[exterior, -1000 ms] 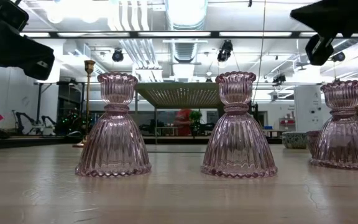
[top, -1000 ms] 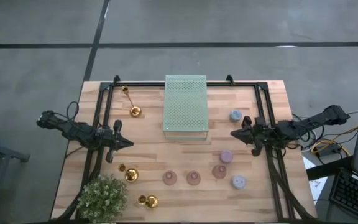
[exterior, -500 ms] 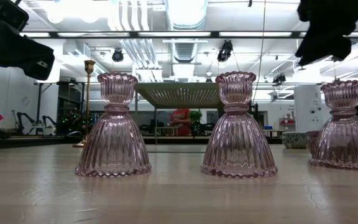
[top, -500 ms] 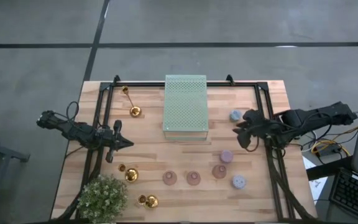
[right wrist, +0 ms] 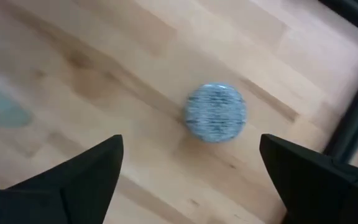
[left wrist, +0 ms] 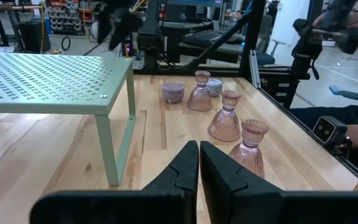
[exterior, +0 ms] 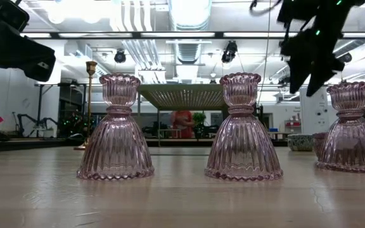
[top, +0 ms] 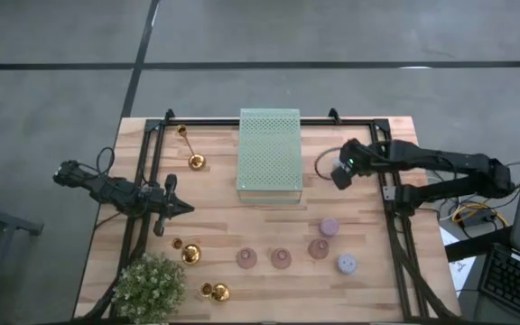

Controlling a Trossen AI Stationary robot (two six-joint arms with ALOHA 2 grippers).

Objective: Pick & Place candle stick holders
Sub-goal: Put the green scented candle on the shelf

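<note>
One blue-grey holder point(right wrist: 215, 121) sits on the table point(top: 215, 194) just beside the pale green perforated block point(top: 270, 155), and the right tool point(right wrist: 191, 171) hangs directly above it, fingers spread wide and holding nothing, apparently lined up for a grab from above. The right wrist view and the low view show that holder; in the high view the arm hides it. Three pink glass holders point(exterior: 243, 130) stand in a row near the front edge. Well apart, the left tool point(left wrist: 199, 163) waits with fingers closed together, empty.
</note>
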